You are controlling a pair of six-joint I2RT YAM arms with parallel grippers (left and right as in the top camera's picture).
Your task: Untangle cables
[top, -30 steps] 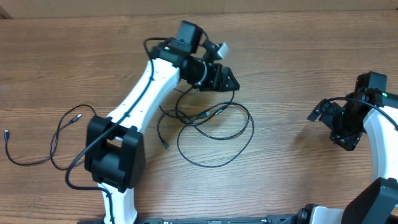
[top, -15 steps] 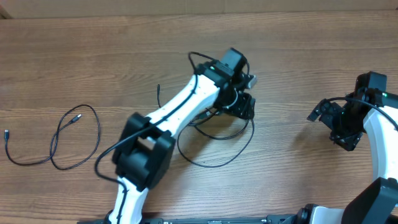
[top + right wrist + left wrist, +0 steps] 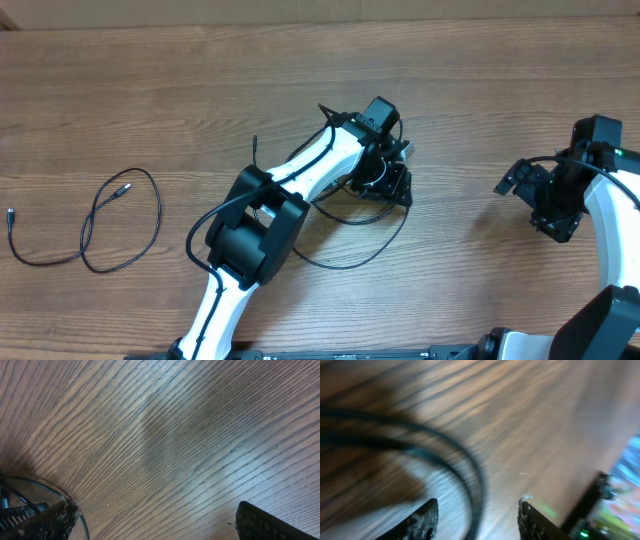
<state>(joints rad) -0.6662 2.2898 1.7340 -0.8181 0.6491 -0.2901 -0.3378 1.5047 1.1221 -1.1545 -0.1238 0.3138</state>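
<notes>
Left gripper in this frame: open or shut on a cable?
Open. The left wrist view shows the left gripper with fingers apart, a blurred cable passing between them, not pinched.

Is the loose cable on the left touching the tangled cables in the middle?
Apart. The overhead view shows bare wood between the loose cable and the tangled cables.

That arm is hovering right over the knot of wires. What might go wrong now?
1. In the left wrist view a cable runs between the open fingers of the left end effector, and a second strand lies close by. Closing could catch both.
2. From overhead, the loops lie partly hidden under the left arm. Pulling one strand may drag or tighten the whole tangle.
</notes>
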